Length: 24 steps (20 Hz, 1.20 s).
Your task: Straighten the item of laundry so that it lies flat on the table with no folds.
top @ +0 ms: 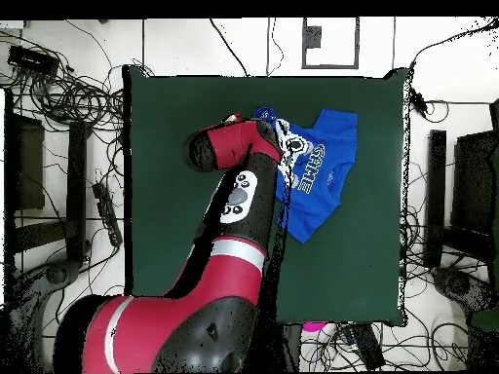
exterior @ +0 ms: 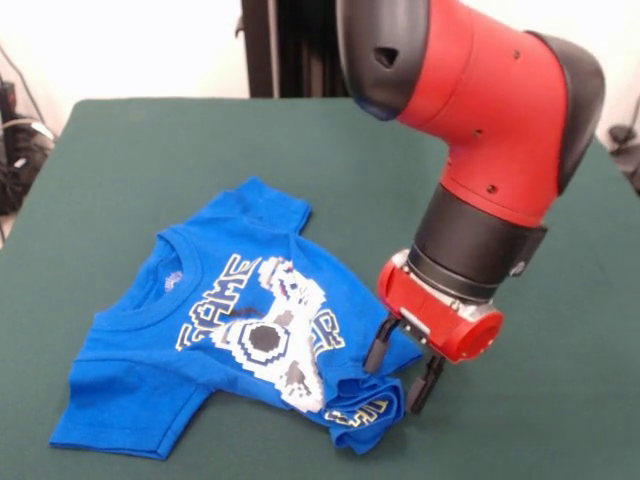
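The bright blue T-shirt [exterior: 150, 370] lies crumpled on the dark green table [exterior: 180, 150], front of centre. Its white-grey print and lettering are creased, and its hem is folded over in a bunch [exterior: 365, 412] at the right. My gripper [exterior: 402, 365] hangs from the red and black arm right over that bunched edge. Its two black fingers [exterior: 378, 345] stand apart, one on each side of the fold, and hold nothing. In the overhead view the shirt [top: 326, 170] lies by the table's [top: 175, 136] upper right, and the arm [top: 239, 195] hides the gripper.
The black pedestal column [exterior: 290, 45] stands behind the table's far edge. Cables [top: 68, 88] lie on the floor around the table. A small pink object [top: 314, 328] sits just off the table's edge near the robot's base.
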Motion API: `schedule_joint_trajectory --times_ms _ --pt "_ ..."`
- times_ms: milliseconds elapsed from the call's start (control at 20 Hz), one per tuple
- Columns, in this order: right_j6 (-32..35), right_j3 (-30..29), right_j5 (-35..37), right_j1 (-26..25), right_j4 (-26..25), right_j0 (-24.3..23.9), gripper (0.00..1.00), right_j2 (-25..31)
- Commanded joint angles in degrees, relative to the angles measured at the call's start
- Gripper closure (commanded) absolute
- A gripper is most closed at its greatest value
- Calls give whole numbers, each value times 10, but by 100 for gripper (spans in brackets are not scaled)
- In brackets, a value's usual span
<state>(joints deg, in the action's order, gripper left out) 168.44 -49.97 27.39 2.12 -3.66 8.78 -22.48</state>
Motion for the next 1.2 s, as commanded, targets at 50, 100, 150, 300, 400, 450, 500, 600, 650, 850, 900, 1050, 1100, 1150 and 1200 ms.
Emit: schedule_joint_trajectory --times_ms 50,100,150,300,400,450,500,600,650,850,900,1050,1100,1150,1200 --pt "17 -151 -11 2 34 -14 0 125" --pt "22 -155 -14 5 37 -12 0 129" --pt "24 -156 -20 7 37 -10 0 132" --pt "53 -160 -33 11 38 10 0 117" --pt "66 -151 -35 9 37 23 0 99" --pt "72 -146 -34 7 41 29 0 96" --pt "77 -145 -32 7 43 34 0 90" --pt "81 -143 -33 6 48 40 0 87" --pt "83 -143 -32 7 51 43 0 85" --pt "89 -140 -37 3 66 47 0 94" --pt "85 -140 -40 2 68 45 0 100" --pt "78 -134 -49 -6 73 43 0 108" --pt "76 -131 -51 -9 74 42 0 109" --pt "72 -130 -52 -11 74 42 0 110" --pt "64 -132 -55 -10 74 38 0 118"
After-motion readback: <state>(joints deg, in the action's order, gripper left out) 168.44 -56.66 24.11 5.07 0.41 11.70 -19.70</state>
